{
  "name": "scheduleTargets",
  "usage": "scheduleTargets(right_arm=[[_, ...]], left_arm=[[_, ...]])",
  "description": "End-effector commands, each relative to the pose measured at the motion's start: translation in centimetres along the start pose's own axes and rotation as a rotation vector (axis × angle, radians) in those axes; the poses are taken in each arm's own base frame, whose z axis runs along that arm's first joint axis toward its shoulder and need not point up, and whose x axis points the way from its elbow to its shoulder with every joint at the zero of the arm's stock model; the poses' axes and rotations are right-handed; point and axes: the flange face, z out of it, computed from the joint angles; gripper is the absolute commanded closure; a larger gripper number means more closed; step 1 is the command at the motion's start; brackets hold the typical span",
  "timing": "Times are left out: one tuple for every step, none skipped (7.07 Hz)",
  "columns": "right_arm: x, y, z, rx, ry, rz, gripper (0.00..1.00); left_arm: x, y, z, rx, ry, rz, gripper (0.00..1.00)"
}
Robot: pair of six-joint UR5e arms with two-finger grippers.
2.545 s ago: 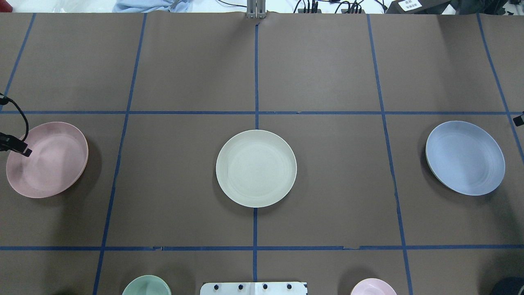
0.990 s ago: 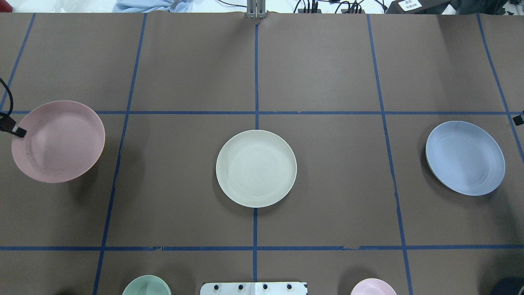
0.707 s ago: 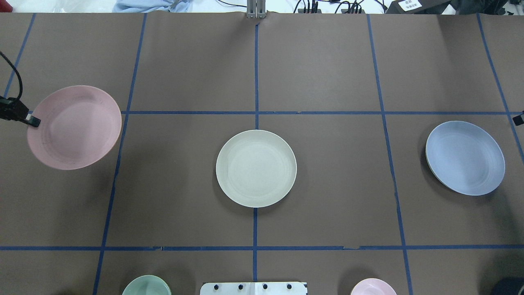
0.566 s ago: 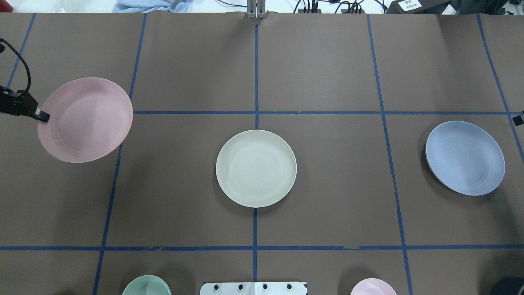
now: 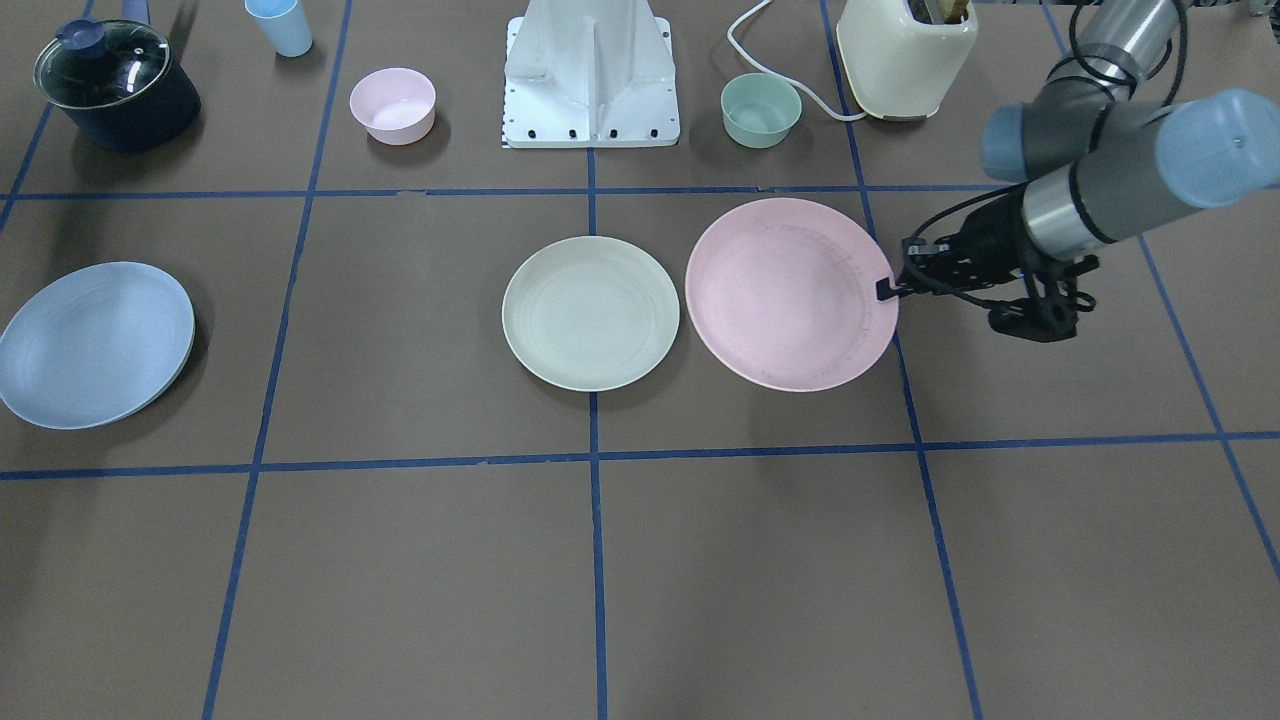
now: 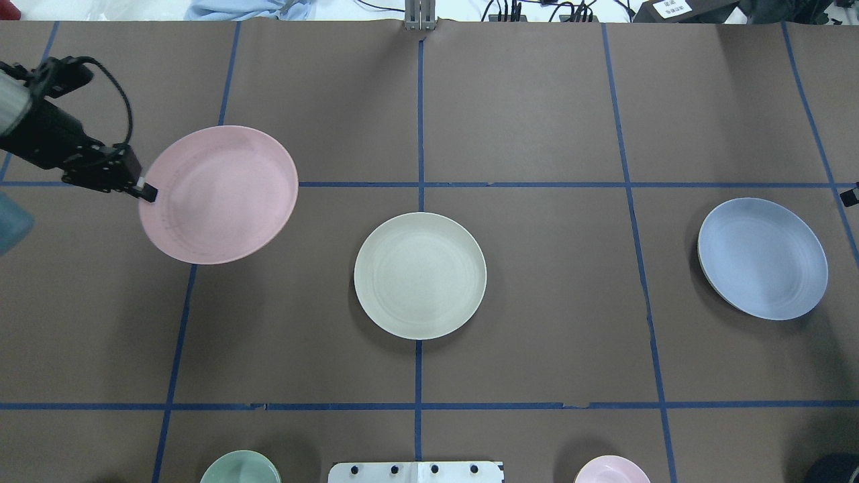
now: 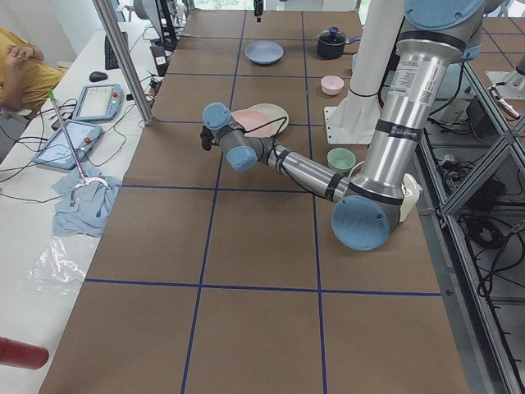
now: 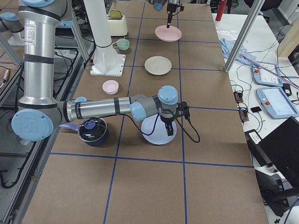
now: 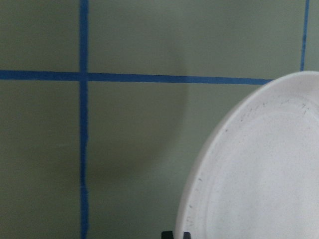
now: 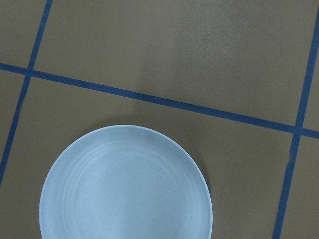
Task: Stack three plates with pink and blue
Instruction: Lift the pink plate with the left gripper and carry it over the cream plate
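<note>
My left gripper (image 6: pixel 147 193) is shut on the left rim of the pale pink plate (image 6: pixel 218 194) and holds it in the air, left of and farther back than the cream-white plate (image 6: pixel 420 276). In the front-facing view the pink plate (image 5: pixel 790 293) hangs just right of the cream-white plate (image 5: pixel 590 312), with the gripper (image 5: pixel 885 288) at its right rim. The light blue plate (image 6: pixel 762 258) lies at the far right. My right gripper (image 8: pixel 169 129) hovers at the blue plate's (image 8: pixel 152 135) edge; I cannot tell whether it is open or shut.
Along the robot's side stand a green bowl (image 5: pixel 760 108), a small pink bowl (image 5: pixel 392 103), a lidded dark pot (image 5: pixel 115 80), a blue cup (image 5: pixel 283 25), a cream toaster (image 5: pixel 905 50) and the white robot base (image 5: pixel 592 75).
My left gripper lifted the pink plate off the table's left end and carried it rightward toward the cream-white plate. The right arm and the other two plates have not moved.
</note>
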Motion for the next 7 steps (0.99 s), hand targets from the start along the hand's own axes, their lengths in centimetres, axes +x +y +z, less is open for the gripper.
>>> scheduleTargets(right_arm=[[0.2,0.1,0.2,-0.004,0.002,0.005,0.0],[0.3,0.1,0.3,-0.007,0.002,0.006,0.0],[0.3,0.1,0.3,-0.007,0.002,0.006,0.0],[0.3,0.1,0.3,-0.007,0.002,0.006,0.0],[0.2,0.1,0.4,-0.008,0.002,0.005,0.0],[0.2,0.1,0.4,-0.009,0.002,0.005,0.0],[0.2,0.1,0.4,-0.01,0.002,0.004,0.0]], left_arm=[[7.4,2.2,7.0,-0.018,-0.007,0.033,1.0],[9.0,3.0,9.5,-0.011,-0.018,0.06,1.0],[9.6,4.0,11.3,-0.016,-0.028,0.073,1.0],[10.8,4.8,13.3,-0.007,-0.039,0.093,1.0],[11.8,4.3,14.8,-0.002,-0.048,0.096,1.0],[12.4,4.5,16.2,-0.01,-0.046,0.107,1.0],[12.1,4.3,16.6,-0.003,-0.037,0.118,1.0]])
